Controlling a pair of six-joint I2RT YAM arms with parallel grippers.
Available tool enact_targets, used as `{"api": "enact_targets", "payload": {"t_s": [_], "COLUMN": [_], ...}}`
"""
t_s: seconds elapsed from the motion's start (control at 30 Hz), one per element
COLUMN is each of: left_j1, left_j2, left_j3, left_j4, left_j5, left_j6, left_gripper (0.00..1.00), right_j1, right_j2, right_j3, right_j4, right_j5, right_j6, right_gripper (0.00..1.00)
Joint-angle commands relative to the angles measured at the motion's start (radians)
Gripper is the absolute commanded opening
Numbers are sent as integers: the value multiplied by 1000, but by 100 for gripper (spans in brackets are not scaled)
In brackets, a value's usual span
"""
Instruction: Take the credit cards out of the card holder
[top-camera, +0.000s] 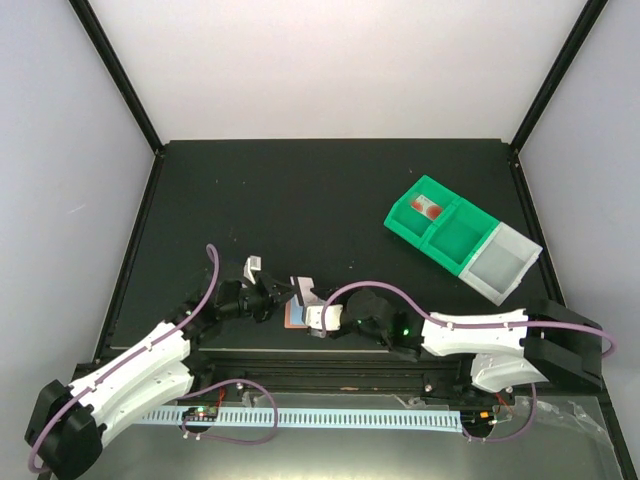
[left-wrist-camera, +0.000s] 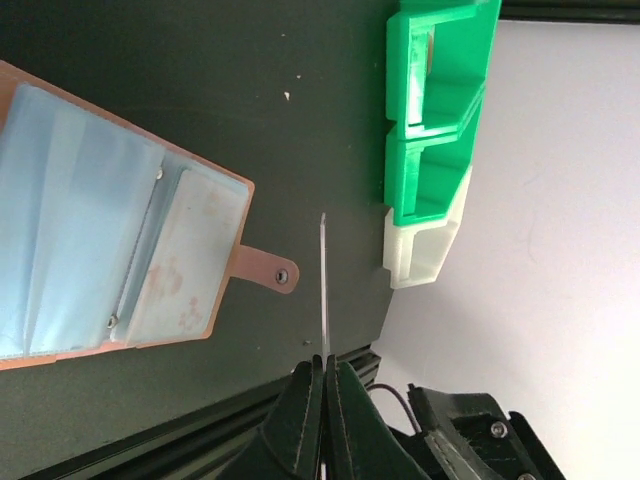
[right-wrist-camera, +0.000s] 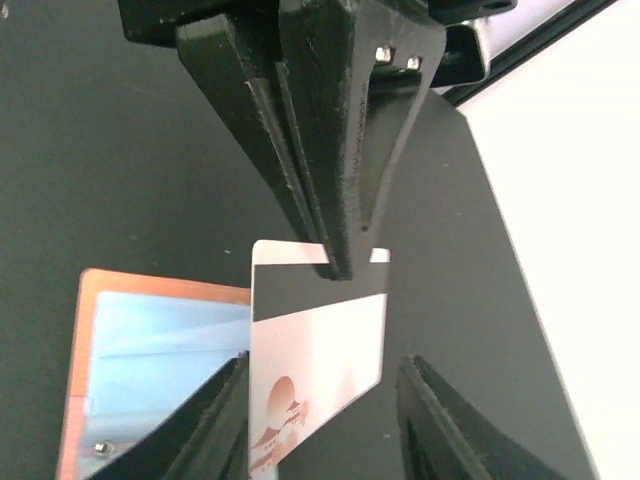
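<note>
The left gripper (left-wrist-camera: 323, 368) pinches a striped credit card (right-wrist-camera: 318, 340) near the open card holder (left-wrist-camera: 60, 230), whose end pocket keeps a pale card (left-wrist-camera: 190, 260). The right gripper (right-wrist-camera: 322, 375) straddles the striped card, jaws apart. One green bin (top-camera: 447, 243) compartment holds a small red-and-white item (top-camera: 428, 208).

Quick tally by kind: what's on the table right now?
Card holder: 1
Credit card outside it, pinched by the left gripper: 1
Compartment bin, green with a pale end: 1
Red-and-white item in the bin: 1
Total: 4
</note>
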Motion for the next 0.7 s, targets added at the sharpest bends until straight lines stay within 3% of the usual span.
{"api": "enact_targets", "payload": {"t_s": [0.0, 0.17, 0.43, 0.57, 0.67], "left_j1": [10, 12, 12, 12, 12], "left_j2": [-12, -22, -41, -50, -61], "left_j3": [-16, -20, -54, -48, -51], "left_j4": [55, 54, 105, 86, 85], "left_j5": [31, 28, 57, 41, 38], "left_j6": [-63, -77, -165, -162, -165], "left_gripper": [2, 2, 2, 2, 2], "right_j1": [16, 21, 35, 35, 37], "right_j2": [3, -7, 26, 30, 23], "right_j3": [10, -26, -34, -37, -39], "right_j4": [112, 161, 164, 176, 177], "right_j5": [121, 141, 169, 176, 170], "right_j6": [-55, -60, -86, -90, -88], "right_gripper": [37, 21, 16, 2, 1]}}
